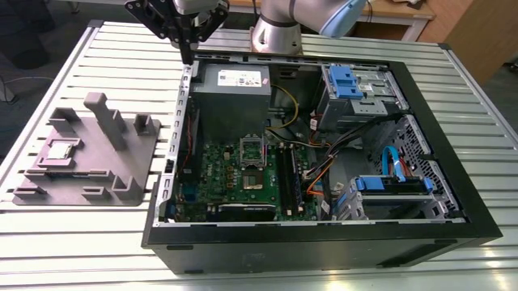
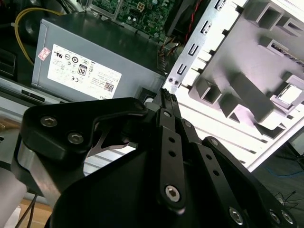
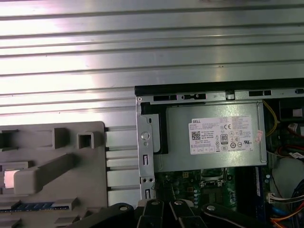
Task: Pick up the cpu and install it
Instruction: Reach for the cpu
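Pincer (image 1: 188,59): clenched. In the second wrist view the two black fingers (image 2: 167,124) are drawn together until their tips meet, and no object is seen gripped between them.
Pincer position: it points down at the corner of the computer case (image 1: 324,245), right at the perforated metal edge (image 2: 190,52). Whether the tips touch that edge cannot be told.
Arm (image 1: 283,24): its pale grey and blue joints stand just beside the pincer, toward the exterior view's right.
Cpu (image 1: 60,150): a small square chip with a pale top, lying flat in a recess of the grey holder block (image 1: 89,182) — well apart from the pincer, lower in the exterior view and toward its left. It also shows as a pale square in both wrist views (image 2: 290,95) (image 3: 9,176).
Holder block: it rests on the slatted metal counter (image 1: 81,242) outside the case, with upright posts rising from it. It lies apart from the pincer, on the far side of the metal edge from the case's inside.
Power supply (image 1: 230,91): a grey box with a white label, just below the pincer tips inside the case, and the nearest part to them.
Motherboard (image 1: 218,176): green, beyond the power supply from the pincer, lying on the case's floor.
Socket (image 1: 252,179): a dark square on the motherboard — its metal frame (image 1: 252,147) stands raised at the side facing the pincer.
Drive bays (image 1: 341,82): blue-tabbed, across the case from the pincer, toward the exterior view's right.
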{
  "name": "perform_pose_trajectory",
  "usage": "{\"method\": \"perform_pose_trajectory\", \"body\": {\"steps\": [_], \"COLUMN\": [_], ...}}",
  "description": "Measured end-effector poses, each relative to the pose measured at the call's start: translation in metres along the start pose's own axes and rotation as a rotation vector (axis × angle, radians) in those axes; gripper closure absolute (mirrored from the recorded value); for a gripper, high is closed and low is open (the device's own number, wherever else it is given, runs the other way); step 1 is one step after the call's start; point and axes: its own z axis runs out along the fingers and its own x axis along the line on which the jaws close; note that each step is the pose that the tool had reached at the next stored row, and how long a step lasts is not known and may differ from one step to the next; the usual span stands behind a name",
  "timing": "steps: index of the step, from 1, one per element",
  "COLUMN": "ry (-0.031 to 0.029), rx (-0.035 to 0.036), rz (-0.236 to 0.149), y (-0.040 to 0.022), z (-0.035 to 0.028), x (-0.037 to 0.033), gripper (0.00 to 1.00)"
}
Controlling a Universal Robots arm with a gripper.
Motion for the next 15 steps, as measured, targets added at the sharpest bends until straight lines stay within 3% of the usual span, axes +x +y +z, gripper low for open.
{"method": "perform_pose_trajectory", "body": {"steps": [4, 15], "ry": [-0.0001, -0.0001], "rx": [0.0, 0.0], "rz": [0.0, 0.0], "y": [-0.0005, -0.0014], "z": [-0.0001, -0.0001], "x": [0.0073, 0.0183], "gripper": [0.89, 0.89]}}
